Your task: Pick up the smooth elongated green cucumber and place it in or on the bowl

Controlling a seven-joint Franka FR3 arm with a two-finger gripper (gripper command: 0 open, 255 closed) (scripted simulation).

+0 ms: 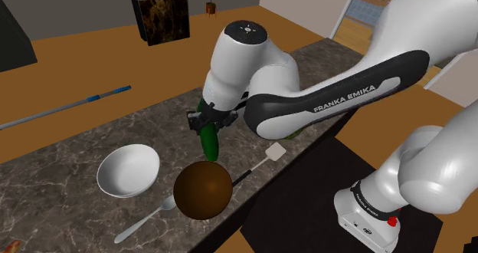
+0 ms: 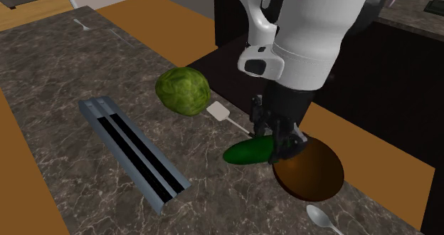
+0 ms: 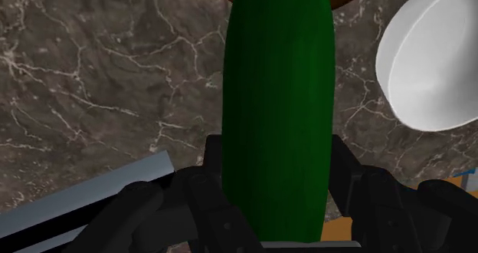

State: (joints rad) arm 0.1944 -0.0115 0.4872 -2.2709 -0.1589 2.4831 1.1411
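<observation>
Over counter [image 1: 69, 184], gripper's [image 1: 206, 126] cucumber [image 1: 209, 144] points at brown bowl [image 1: 202, 190].

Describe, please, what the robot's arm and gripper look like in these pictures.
The arm is glossy white with rounded links and a dark band bearing white FRANKA EMIKA lettering. The two-finger gripper is mostly black. A small red button sits on its white base.

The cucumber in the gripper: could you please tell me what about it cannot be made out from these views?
- Shoulder view: the gripper and arm hide the upper end of the cucumber.
- Second exterior view: its end toward the brown round object is hidden behind the gripper.
- Wrist view: its far tip is cut off by the picture's edge, as is part of the white bowl.
</observation>
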